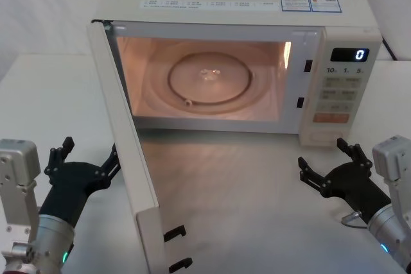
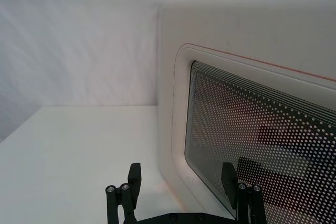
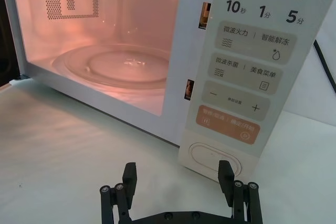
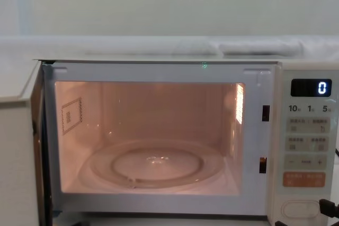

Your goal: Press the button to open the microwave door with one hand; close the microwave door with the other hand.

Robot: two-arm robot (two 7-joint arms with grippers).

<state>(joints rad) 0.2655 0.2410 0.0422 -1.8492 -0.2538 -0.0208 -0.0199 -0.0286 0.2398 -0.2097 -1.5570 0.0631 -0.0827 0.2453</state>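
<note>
With door [image 1: 131, 152] swung wide and button [image 3: 214, 157] apparently pressed, closing remains: left end effector [image 1: 83, 158] spread outside door, right end effector [image 1: 327, 165] spread near button.

From my remote seat I see a pale, off-white surface [image 1: 257, 190] spreading wide across the workspace, smooth and matte with a faint sheen where soft, even light falls on it. Behind it stands a plain white backdrop [image 2: 79, 51], lightly wrinkled like draped cloth or paper, meeting the surface in a straight horizontal line. Above that, in the chest view, I see a bare wall [image 4: 169, 3] of very pale greenish white with a soft horizontal band along its foot, and a thin black cable [image 3: 324, 66] trails over the surface at the right edge.
</note>
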